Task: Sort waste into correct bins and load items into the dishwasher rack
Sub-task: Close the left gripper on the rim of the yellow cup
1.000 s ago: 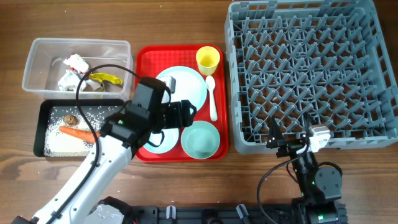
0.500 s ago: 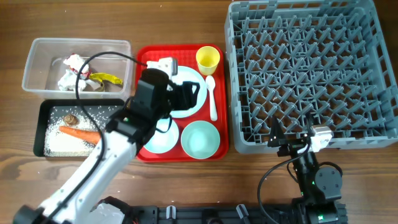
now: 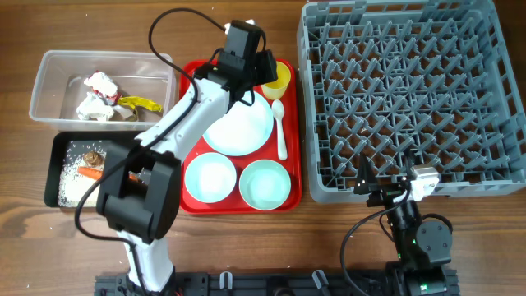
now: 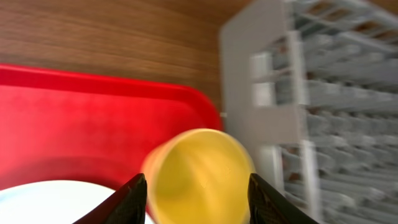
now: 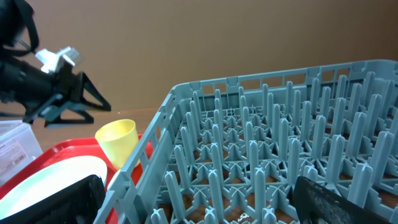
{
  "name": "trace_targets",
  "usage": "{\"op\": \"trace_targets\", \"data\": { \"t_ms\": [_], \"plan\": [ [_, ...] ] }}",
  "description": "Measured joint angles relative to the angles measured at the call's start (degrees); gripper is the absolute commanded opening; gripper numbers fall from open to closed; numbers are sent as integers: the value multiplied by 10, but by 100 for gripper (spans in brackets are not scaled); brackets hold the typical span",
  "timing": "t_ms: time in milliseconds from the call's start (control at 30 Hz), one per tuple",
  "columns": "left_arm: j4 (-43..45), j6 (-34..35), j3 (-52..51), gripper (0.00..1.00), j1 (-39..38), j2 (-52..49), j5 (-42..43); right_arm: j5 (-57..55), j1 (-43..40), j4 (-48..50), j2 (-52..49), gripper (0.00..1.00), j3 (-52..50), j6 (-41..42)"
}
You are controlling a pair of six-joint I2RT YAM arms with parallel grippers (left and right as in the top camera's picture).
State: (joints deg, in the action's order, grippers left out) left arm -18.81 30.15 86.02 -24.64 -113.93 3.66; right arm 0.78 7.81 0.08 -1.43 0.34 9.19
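The yellow cup stands at the back right of the red tray. My left gripper is open and hangs over it. In the left wrist view the cup sits between the two open fingers, blurred. The pale blue plate, light blue bowl, pale green bowl and white spoon lie on the tray. The grey dishwasher rack holds nothing. My right gripper is open and empty at the rack's front edge.
The clear tub holds crumpled white paper and a yellow wrapper. The black tray holds rice, the carrot and a brown lump. My left arm crosses above the black tray and the red tray's left side.
My left gripper has swung from over the front bowls across the plate to the yellow cup at the back. The light blue bowl is now uncovered. The right arm has not moved.
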Motion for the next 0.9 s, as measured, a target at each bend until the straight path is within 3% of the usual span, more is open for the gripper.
{"op": "trace_targets", "data": {
  "t_ms": [267,533,833,900],
  "plan": [
    [-14,2,0,49,0,-21,-24,0,0,0,0,100,0,0],
    [-16,3,0,30,0,-44,-26,0,0,0,0,100,0,0],
    [-33,4,1,26,0,-44,-26,0,0,0,0,100,0,0],
    [-42,4,1,18,0,-44,-26,0,0,0,0,100,0,0]
  ]
}}
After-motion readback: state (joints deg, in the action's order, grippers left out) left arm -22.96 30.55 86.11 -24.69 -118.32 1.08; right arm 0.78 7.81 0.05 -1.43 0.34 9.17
